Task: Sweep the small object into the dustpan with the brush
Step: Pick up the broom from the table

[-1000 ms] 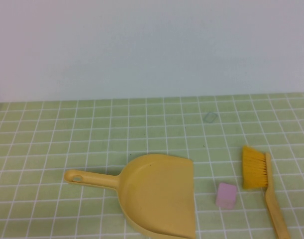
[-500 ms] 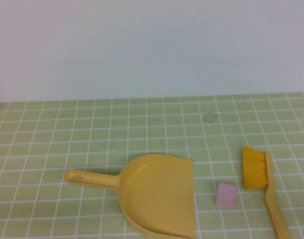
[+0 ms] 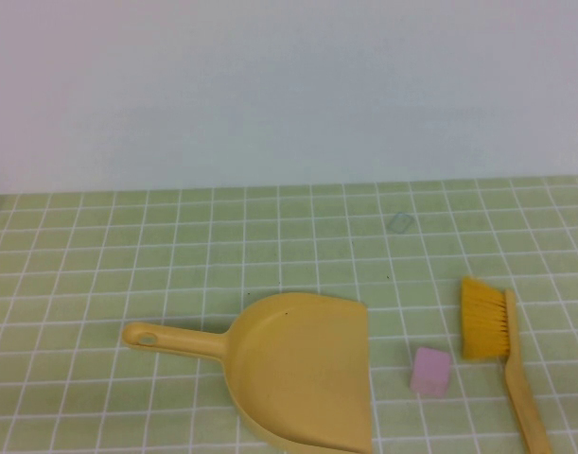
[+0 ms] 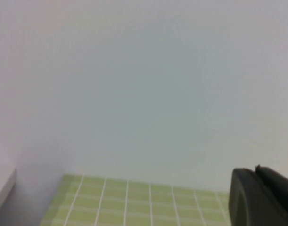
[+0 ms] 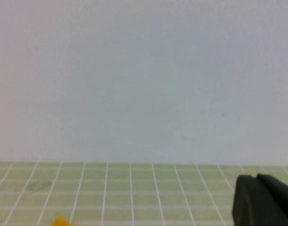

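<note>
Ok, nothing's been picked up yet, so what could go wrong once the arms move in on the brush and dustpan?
1. The brush lies flat, its handle running to the frame's lower edge; a grasp there may be hard to check.
2. The pink block sits just beside the bristles, so lifting the brush could knock it away.
3. The dustpan lies loose on the tiled table; sweeping may push it.
Left gripper and right gripper show only in their wrist views, raised, facing the wall.

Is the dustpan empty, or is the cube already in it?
Empty. The dustpan holds nothing; the cube sits on the table between it and the brush. Neither gripper shows in the high view.
</note>
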